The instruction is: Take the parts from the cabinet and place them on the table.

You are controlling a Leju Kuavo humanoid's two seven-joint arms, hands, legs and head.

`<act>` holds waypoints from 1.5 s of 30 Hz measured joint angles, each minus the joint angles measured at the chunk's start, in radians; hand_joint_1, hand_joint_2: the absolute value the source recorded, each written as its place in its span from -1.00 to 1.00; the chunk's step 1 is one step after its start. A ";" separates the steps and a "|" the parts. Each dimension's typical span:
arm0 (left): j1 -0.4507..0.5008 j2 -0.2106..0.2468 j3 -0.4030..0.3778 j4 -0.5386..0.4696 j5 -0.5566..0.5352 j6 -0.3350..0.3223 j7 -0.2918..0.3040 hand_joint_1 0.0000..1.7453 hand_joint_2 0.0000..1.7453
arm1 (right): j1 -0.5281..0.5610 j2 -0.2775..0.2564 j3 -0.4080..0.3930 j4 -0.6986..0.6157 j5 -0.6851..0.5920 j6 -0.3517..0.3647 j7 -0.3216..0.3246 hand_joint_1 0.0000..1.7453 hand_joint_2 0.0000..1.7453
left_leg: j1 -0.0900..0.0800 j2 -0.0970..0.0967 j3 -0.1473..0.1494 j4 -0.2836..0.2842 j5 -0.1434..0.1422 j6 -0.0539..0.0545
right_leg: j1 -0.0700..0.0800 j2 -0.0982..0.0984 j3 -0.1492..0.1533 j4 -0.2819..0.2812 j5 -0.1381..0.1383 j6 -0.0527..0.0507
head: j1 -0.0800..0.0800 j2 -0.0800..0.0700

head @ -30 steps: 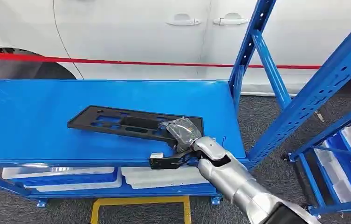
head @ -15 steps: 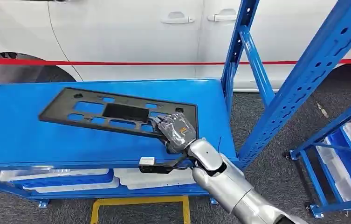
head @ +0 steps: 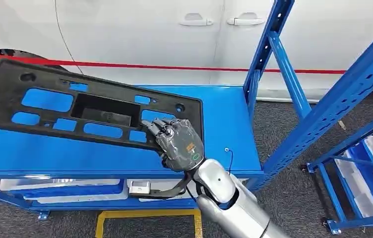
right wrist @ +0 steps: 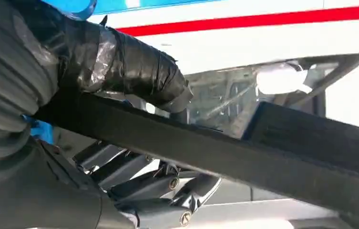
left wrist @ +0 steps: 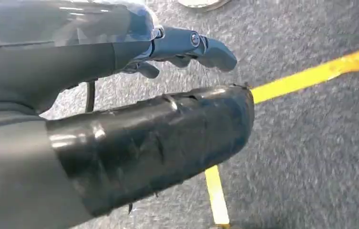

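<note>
A long flat black plastic panel [head: 75, 106] with several cut-outs hangs tilted above the blue cabinet shelf [head: 224, 124], its left end raised highest. My right hand [head: 177, 141] grips the panel's right lower corner. In the right wrist view the panel's edge [right wrist: 244, 157] runs between the thumb [right wrist: 134, 67] and the dark fingers [right wrist: 153, 186] clamped under it. My left hand [left wrist: 134, 119] hangs over grey carpet with its fingers loosely curled and nothing in it.
Blue slotted uprights [head: 268, 49] and a diagonal rail [head: 343, 89] stand right of the shelf. White trays [head: 65, 186] lie on the lower shelf. A white car [head: 174, 34] with a red barrier tape [head: 139, 66] is behind. Yellow floor tape [left wrist: 311, 76] crosses the carpet.
My right hand has lifted the panel off the shelf and tipped it up, so it rose and swung toward the upper left. The camera view also shifted slightly.
</note>
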 joint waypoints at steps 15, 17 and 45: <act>0.001 -0.002 0.027 0.000 0.010 -0.039 -0.038 -1.00 1.00 | 0.069 0.023 0.030 -0.090 0.051 -0.038 0.031 1.00 1.00 | -0.001 -0.002 -0.105 0.251 -0.143 -0.053 | 0.002 -0.005 0.141 -0.294 0.148 -0.049 | -0.002 0.000; 0.002 -0.002 0.028 0.000 0.010 -0.039 -0.038 -1.00 1.00 | 0.077 0.023 0.035 -0.090 0.051 -0.038 0.032 1.00 1.00 | -0.001 -0.002 -0.129 0.301 -0.137 -0.054 | 0.003 -0.005 0.142 -0.292 0.147 -0.050 | -0.002 0.000; 0.000 0.000 0.063 0.000 -0.030 0.069 0.033 -1.00 1.00 | 0.077 0.027 0.039 -0.085 0.020 -0.021 0.053 1.00 1.00 | 0.000 -0.003 -0.079 0.206 -0.129 -0.052 | -0.001 -0.006 0.141 -0.299 0.155 -0.046 | -0.002 0.000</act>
